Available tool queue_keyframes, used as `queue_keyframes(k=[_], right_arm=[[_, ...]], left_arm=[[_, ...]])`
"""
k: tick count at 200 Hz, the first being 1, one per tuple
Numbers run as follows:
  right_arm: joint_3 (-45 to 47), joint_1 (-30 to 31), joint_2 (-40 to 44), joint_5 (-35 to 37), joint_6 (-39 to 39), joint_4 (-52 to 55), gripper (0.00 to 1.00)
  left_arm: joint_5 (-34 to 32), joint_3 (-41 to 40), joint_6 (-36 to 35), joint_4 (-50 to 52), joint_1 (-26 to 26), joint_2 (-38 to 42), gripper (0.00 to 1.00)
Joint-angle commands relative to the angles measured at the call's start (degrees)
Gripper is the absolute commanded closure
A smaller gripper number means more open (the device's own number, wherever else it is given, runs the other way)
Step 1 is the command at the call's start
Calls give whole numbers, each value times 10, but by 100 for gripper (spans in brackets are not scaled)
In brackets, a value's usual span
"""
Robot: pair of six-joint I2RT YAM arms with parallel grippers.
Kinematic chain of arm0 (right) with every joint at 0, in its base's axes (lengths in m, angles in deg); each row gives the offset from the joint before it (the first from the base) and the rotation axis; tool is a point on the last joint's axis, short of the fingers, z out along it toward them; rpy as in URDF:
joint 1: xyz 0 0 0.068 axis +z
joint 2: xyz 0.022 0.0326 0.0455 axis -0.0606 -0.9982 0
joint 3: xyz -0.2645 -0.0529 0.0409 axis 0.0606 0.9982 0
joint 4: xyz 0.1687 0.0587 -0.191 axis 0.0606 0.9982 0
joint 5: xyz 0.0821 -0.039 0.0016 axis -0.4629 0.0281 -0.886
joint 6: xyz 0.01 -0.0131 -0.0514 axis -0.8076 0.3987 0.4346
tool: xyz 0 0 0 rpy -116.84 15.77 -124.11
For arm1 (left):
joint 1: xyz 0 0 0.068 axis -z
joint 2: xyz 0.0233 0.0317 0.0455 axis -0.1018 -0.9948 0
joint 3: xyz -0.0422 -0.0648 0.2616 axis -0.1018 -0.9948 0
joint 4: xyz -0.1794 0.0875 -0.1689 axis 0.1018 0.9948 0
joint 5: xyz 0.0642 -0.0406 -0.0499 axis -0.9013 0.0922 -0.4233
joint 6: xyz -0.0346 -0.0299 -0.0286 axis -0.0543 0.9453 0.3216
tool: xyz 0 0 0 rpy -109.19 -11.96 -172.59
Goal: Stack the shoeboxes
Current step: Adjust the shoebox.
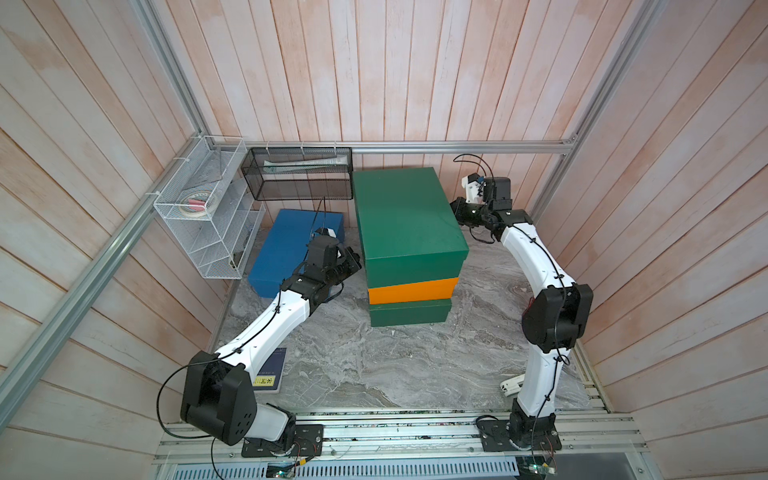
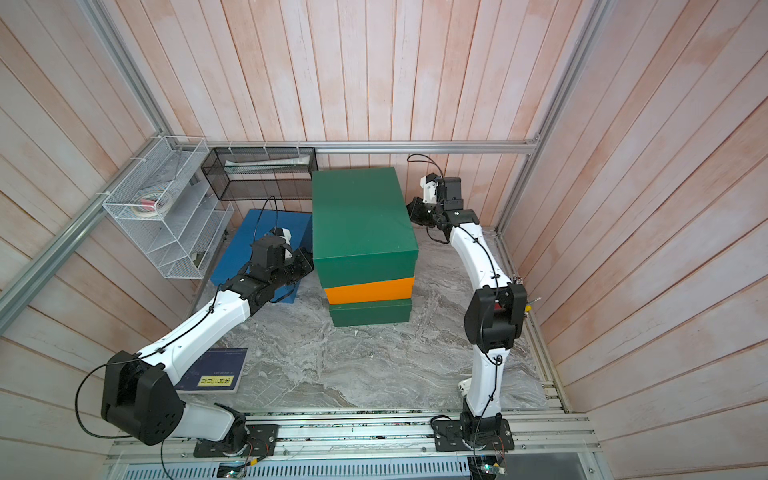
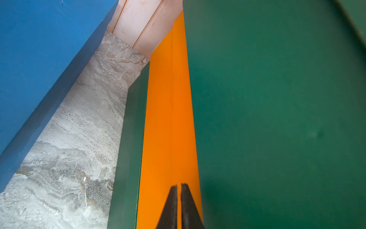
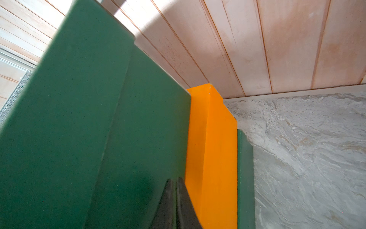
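On marbled tabletop (image 1: 374,374), stacked three high, fourth box apart

Backed by pale wood-plank walls (image 1: 415,62) on three sides. At centre rear of the grey stone-patterned surface, piled in one column with edges roughly in line: lower green shoebox (image 1: 409,313) flat on the top, orange shoebox (image 1: 411,290) on it, upper green shoebox (image 1: 407,216) crowning both. Off to the left arm's side, lying flat and skewed, not yet on the pile: blue shoebox (image 1: 282,245), near the column but parted from it by a strip of bare surface, partly hidden in both top views by the left wrist.

Flanking the column, both arms reaching in from the front rail. Drawn shut and grasping nothing, left gripper (image 3: 178,186), tips up by one long side of the orange shoebox, just beside its seam with the upper green shoebox; actual contact not discernible. Likewise closed and empty, right gripper (image 4: 174,179), tips at the opposite long side, over the lower part of the upper green shoebox beside the orange band; contact again impossible to judge.

Hung on the rear wall, above and behind the blue shoebox: black wire-mesh basket (image 1: 299,189). Beside it, fixed to the side wall: white wire rack (image 1: 183,174). Lying flat at the near left, partly under the left arm: dark blue book (image 2: 216,368) with a yellow label.
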Motion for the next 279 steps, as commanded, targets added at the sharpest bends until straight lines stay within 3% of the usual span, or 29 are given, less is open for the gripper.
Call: queue_keyframes(k=[1, 46, 101, 186, 279], right_arm=[[29, -1, 23, -1, 0, -5, 91], [124, -5, 86, 9, -16, -56, 91], [162, -13, 107, 12, -19, -66, 91], [293, -1, 191, -9, -55, -132, 91], [290, 18, 194, -11, -59, -135, 91]], left_arm=[[0, 37, -18, 4, 1, -20, 90], [-6, 69, -35, 5, -2, -59, 90], [-9, 117, -54, 16, -7, -111, 90], [6, 116, -42, 10, -15, -112, 90], [-2, 187, -67, 40, -14, -155, 90]])
